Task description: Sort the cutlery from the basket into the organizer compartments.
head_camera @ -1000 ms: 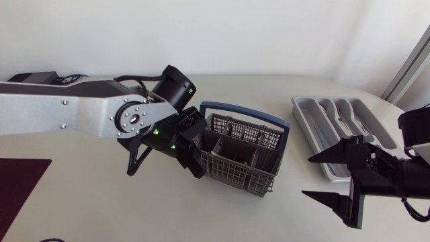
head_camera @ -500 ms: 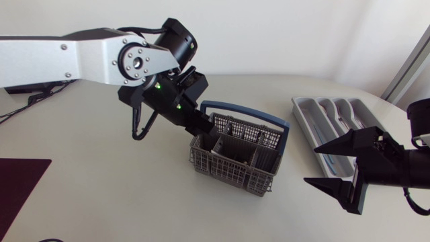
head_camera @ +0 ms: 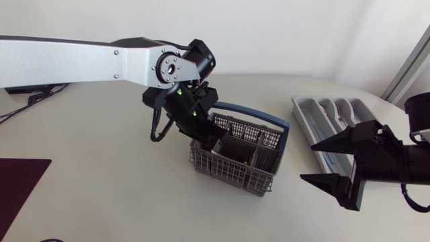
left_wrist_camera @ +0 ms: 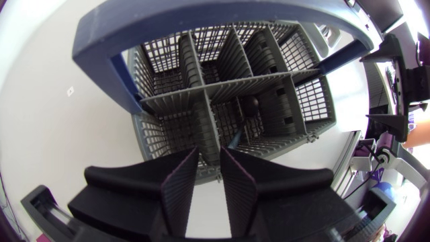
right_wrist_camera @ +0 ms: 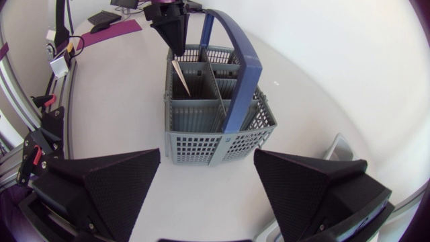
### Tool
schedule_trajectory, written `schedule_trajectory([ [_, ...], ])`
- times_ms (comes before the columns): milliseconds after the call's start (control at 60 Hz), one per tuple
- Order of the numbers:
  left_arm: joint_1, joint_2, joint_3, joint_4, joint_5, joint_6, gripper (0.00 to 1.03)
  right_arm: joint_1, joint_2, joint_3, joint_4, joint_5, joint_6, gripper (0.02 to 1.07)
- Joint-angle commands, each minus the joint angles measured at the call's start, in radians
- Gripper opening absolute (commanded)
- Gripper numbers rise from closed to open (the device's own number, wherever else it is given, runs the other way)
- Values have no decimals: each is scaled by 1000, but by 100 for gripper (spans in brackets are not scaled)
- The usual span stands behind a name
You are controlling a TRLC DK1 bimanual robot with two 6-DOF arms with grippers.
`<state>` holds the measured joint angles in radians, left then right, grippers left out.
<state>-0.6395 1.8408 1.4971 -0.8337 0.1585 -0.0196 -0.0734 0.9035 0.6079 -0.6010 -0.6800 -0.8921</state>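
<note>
**Left end effector poised at the basket**

Head view — the left end effector (head_camera: 211,140) is hanging in the grey basket (head_camera: 232,176) on the counter (head_camera: 101,188). The organizer (head_camera: 304,115) is lying just beside the right end effector (head_camera: 332,165), which is spread wide and gripping nothing.
Left wrist view — the fingers (left_wrist_camera: 180,181) are standing narrowly parted, gripping nothing.
Right wrist view — a slender utensil (right_wrist_camera: 181,77) is leaning inside the basket.

Head camera looks down over my table (head_camera: 94,188). Left wrist camera peers straight into the basket (left_wrist_camera: 222,86), close ahead of my left gripper (left_wrist_camera: 209,152); right wrist camera faces that basket farther ahead.
</note>
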Motion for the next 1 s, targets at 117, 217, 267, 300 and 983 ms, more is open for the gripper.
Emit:
schedule_trajectory([
  [117, -11, 40, 31, -24, 15, -31, 28, 0, -6, -13, -5, -9, 7, 102],
  [217, -6, 48, 31, -35, 29, -31, 28, -2, -6, -16, -5, -9, 1, 102],
  [267, -5, 54, 32, -38, 33, -29, 28, -6, -6, -17, -5, -9, -4, 102],
  [300, -3, 57, 34, -41, 46, -29, 28, -9, -6, -17, -5, -9, -7, 102],
  [983, 11, 90, 107, -114, 188, -17, 28, -16, -2, -14, -5, -9, -13, 102],
])
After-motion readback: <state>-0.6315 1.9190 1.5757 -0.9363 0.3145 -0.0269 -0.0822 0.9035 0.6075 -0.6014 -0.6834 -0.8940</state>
